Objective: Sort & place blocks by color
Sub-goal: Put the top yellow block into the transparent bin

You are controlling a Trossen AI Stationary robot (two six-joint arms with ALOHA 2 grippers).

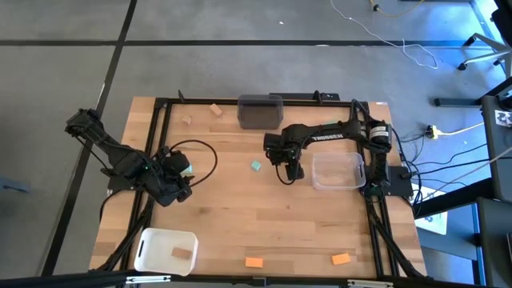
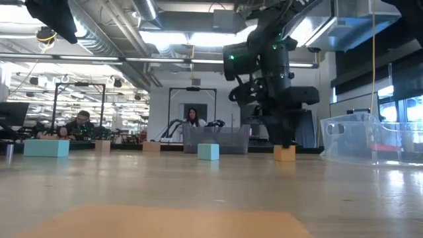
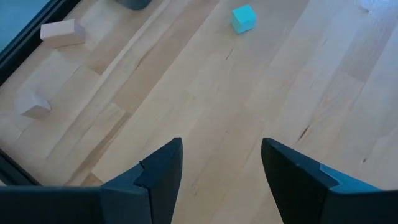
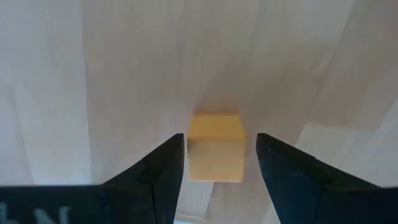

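My right gripper (image 1: 290, 171) points down at mid-table, open, just left of the clear bin (image 1: 338, 170). Its fingers stand on either side of an orange block (image 4: 214, 147), with a gap on each side. That block (image 2: 284, 153) rests flat on the table. A teal block (image 1: 256, 166) lies just left of this gripper. Two tan blocks (image 1: 216, 110) (image 1: 186, 120) sit near the far edge, and two orange blocks (image 1: 254, 262) (image 1: 341, 258) near the near edge. My left gripper (image 3: 221, 180) is open over bare wood at the table's left side (image 1: 178, 182).
A dark grey bin (image 1: 261, 110) stands at the far edge. A white bin (image 1: 166, 250) at the near left corner holds one tan block (image 1: 182, 254). Another teal block (image 2: 46, 147) shows at the low view's left. A black frame (image 1: 160, 104) borders the table.
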